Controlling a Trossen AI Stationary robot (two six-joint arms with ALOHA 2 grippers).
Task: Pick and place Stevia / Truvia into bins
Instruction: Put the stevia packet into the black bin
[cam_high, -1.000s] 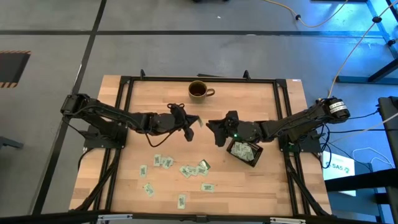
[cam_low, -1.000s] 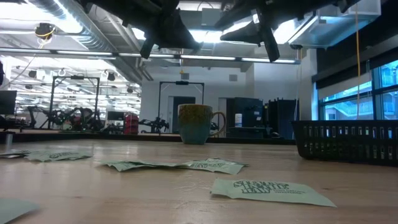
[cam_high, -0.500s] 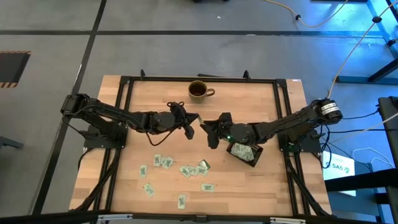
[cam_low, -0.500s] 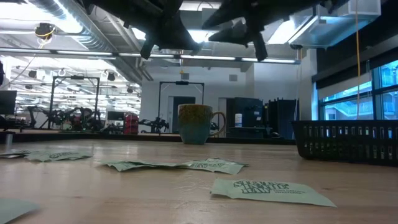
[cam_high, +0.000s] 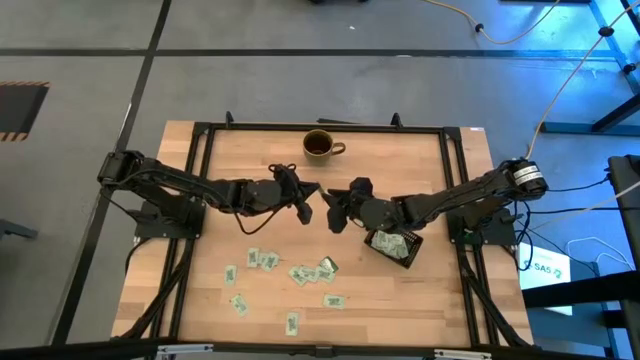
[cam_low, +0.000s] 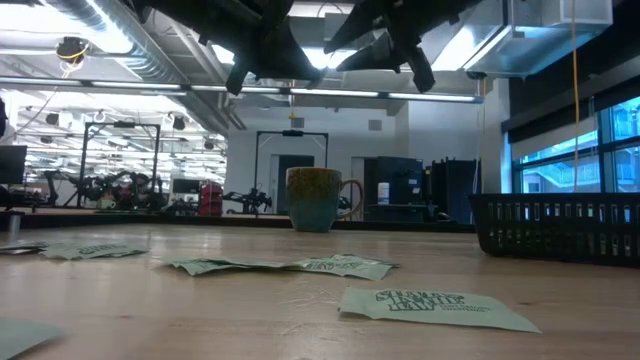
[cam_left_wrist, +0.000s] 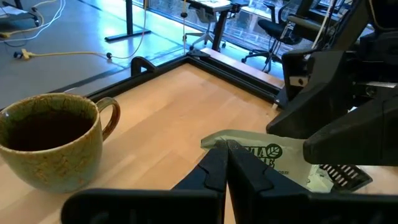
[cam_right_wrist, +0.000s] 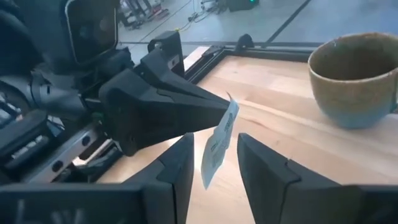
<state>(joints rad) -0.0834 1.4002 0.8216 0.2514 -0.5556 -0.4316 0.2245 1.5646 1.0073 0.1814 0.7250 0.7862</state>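
My left gripper (cam_high: 306, 200) hovers over the middle of the table, shut on one pale green and white Stevia sachet (cam_right_wrist: 219, 144). My right gripper (cam_right_wrist: 214, 142) faces it from the table's right, open. Its two fingers (cam_right_wrist: 181, 163) stand on either side of the sachet, and I see a gap on both sides. Several more sachets (cam_high: 300, 272) lie flat on the wood nearer the front edge. The black bin (cam_high: 393, 243) sits on the table under my right arm with some sachets inside. My left gripper pinches one end of the sachet (cam_left_wrist: 247, 145) between its two fingertips. The fingers come almost level from the table's left. The sachet sticks out beyond the tips, stands on edge and droops slightly, lifted clear of the table.
A green-brown and blue mug (cam_high: 320, 146) with dark liquid stands near the far edge, behind both grippers. A black frame (cam_high: 200, 180) runs along the table's sides. Bare wood lies between the grippers and the loose sachets.
My right gripper has moved toward the table's left, up to my left gripper, so its open fingers now flank the held sachet. The sachet stays held in the same place.
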